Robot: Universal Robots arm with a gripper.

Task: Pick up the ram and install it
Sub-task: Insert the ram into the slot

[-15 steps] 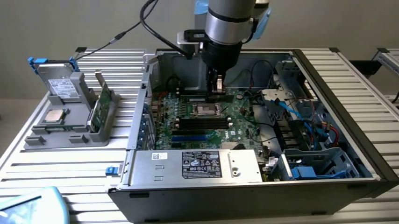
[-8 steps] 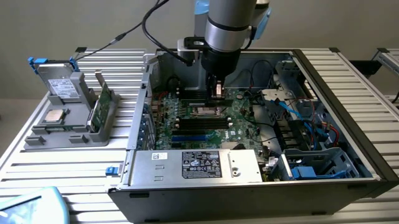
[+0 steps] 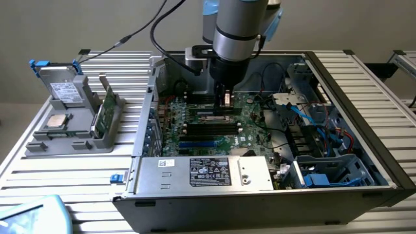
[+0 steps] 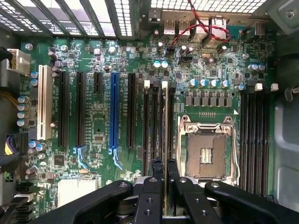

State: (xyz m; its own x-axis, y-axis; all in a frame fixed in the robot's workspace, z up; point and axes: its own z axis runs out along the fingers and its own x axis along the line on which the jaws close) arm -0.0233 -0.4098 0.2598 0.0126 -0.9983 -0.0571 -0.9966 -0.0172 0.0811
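My gripper (image 3: 225,103) hangs inside the open computer case (image 3: 364,97), low over the motherboard (image 3: 215,129). Its two black fingers (image 4: 154,173) stand close together, shut on the ram (image 4: 164,116). The wrist view shows the ram edge-on as a thin pale strip. That strip runs along the black memory slots (image 4: 154,121) beside the empty processor socket (image 4: 205,151). I cannot tell whether the ram touches a slot or hovers just above it. In the exterior view the ram (image 3: 225,99) shows as a long dark strip under the fingertips.
A second bank of memory slots (image 4: 254,135) lies on the socket's other side. Long expansion slots, one of them blue (image 4: 113,112), sit further along the board. The power supply (image 3: 204,173) fills the case front. Cables (image 3: 305,117) crowd the exterior view's right. A grey tray (image 3: 71,131) with parts stands outside.
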